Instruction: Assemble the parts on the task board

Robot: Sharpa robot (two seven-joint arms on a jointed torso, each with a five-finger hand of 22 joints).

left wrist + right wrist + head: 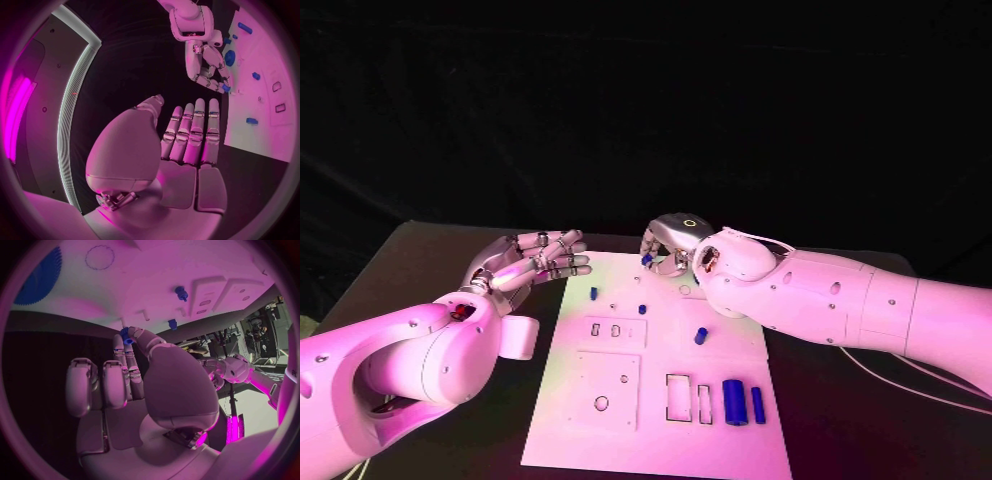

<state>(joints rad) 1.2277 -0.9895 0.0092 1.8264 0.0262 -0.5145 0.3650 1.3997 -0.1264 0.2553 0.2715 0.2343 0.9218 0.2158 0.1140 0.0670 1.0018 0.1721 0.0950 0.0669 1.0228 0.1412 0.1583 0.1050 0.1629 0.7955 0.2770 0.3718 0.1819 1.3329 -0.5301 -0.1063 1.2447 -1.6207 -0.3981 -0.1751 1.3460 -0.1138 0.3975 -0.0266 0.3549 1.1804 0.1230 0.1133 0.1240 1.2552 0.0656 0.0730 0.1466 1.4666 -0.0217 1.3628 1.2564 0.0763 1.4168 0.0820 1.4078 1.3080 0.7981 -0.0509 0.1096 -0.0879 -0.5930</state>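
Observation:
The white task board lies in the middle of the table. Over its far edge my right hand pinches a small blue part between thumb and a fingertip. The right wrist view has that hand with the small blue part at its fingertips, just off the board. My left hand hovers beside the board's far left corner, fingers straight and apart, holding nothing. In the left wrist view the left hand faces the right hand.
Small blue pegs stand on the board's far half. Two blue cylinders lie near its front right, beside rectangular slots. A blue gear sits on the board near the right hand.

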